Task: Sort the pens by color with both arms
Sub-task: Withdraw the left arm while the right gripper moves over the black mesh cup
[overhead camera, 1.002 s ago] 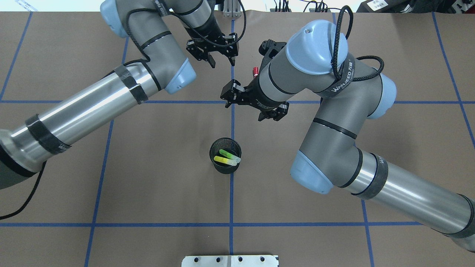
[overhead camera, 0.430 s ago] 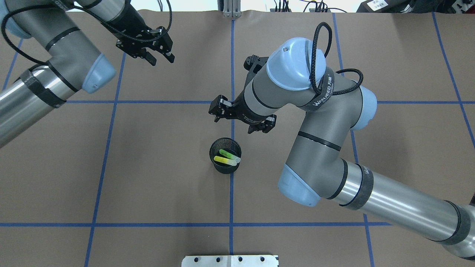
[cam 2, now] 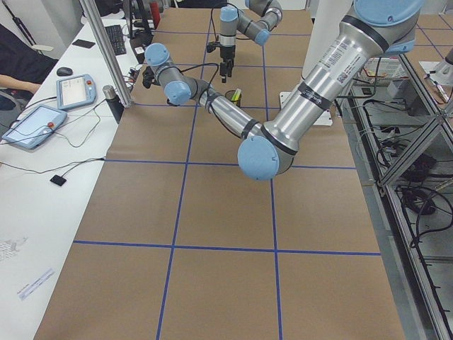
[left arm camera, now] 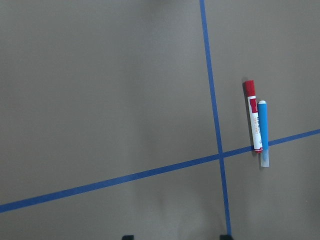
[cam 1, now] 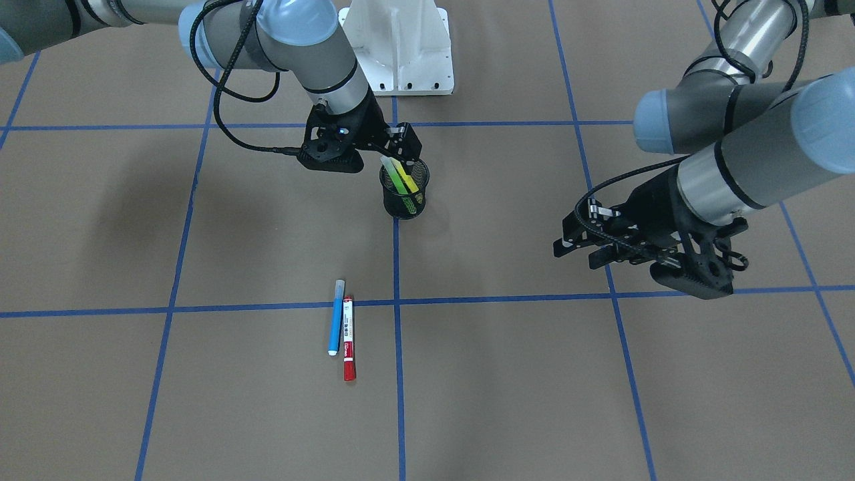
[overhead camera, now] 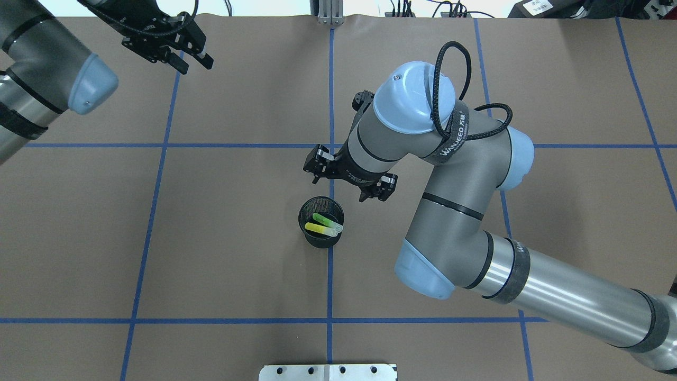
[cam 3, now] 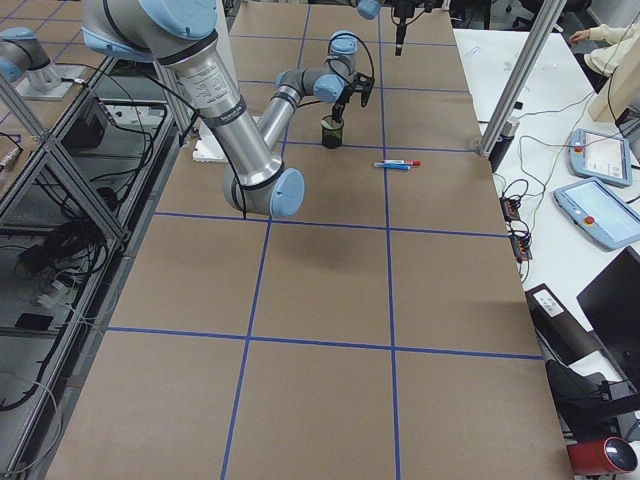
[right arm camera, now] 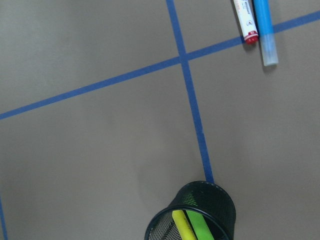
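Brown paper marked with a blue tape grid covers the table [overhead camera: 238,238]. On the centre line stands a black mesh cup [overhead camera: 302,216] holding the green pen [overhead camera: 320,217] and yellow pen [overhead camera: 316,228], both leaning. The right gripper [overhead camera: 339,190] hangs just beyond the cup's rim, its claw spread wide and empty. The blue pen [cam 1: 335,317] and red pen [cam 1: 348,337] lie side by side across a tape line farther out. The left gripper [overhead camera: 195,66] hovers well off to the side, part open and empty.
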